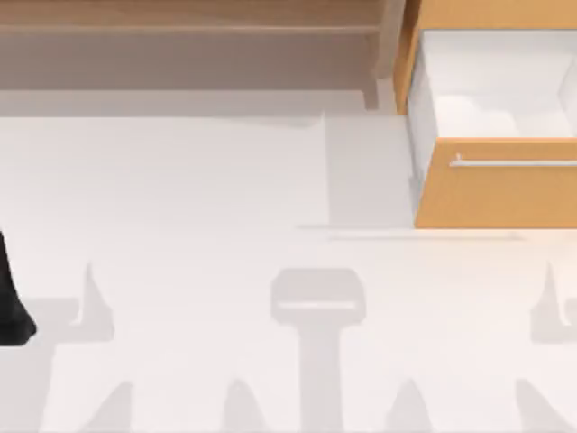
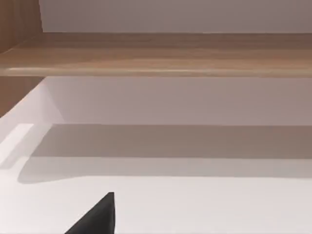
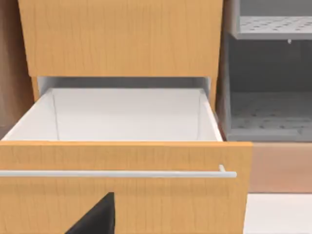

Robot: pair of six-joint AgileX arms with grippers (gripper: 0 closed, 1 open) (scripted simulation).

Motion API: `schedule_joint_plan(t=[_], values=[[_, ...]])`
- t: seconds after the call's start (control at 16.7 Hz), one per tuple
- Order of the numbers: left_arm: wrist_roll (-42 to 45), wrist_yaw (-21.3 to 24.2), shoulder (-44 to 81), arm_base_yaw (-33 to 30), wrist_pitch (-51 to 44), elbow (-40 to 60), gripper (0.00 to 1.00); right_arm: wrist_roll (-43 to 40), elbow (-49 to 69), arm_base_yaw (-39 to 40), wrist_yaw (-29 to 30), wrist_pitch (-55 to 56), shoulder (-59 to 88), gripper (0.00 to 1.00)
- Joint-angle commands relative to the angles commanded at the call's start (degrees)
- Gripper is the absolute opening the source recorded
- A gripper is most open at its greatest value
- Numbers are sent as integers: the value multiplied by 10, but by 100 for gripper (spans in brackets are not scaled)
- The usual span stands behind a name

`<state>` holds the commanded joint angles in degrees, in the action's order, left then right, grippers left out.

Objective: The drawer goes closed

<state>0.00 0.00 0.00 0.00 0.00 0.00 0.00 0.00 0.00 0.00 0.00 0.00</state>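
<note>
Drawer [image 1: 491, 135] open, top-view right, beside the shelf unit [image 1: 189, 41].
Right gripper faces the front panel [image 3: 122, 195], probably close; finger state I cannot tell. I'd push squarely below the handle [image 3: 117, 173]. Left arm parked at the tabletop [image 1: 180, 198] left.

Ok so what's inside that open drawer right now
The drawer stands pulled out, and its inside shows just white walls and a white floor, with nothing lying in it. The strip of floor right behind its front panel is hidden in the right wrist view.
</note>
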Motion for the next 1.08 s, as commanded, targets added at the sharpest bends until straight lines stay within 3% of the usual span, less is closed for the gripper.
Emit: schedule_joint_plan(t=[0.42,1.08], values=[[0,0,0,0,0,0,100,-1,59,-50,-42,55,94,100],[0,0,0,0,0,0,100,10,314,-252,-248,290,596,100]])
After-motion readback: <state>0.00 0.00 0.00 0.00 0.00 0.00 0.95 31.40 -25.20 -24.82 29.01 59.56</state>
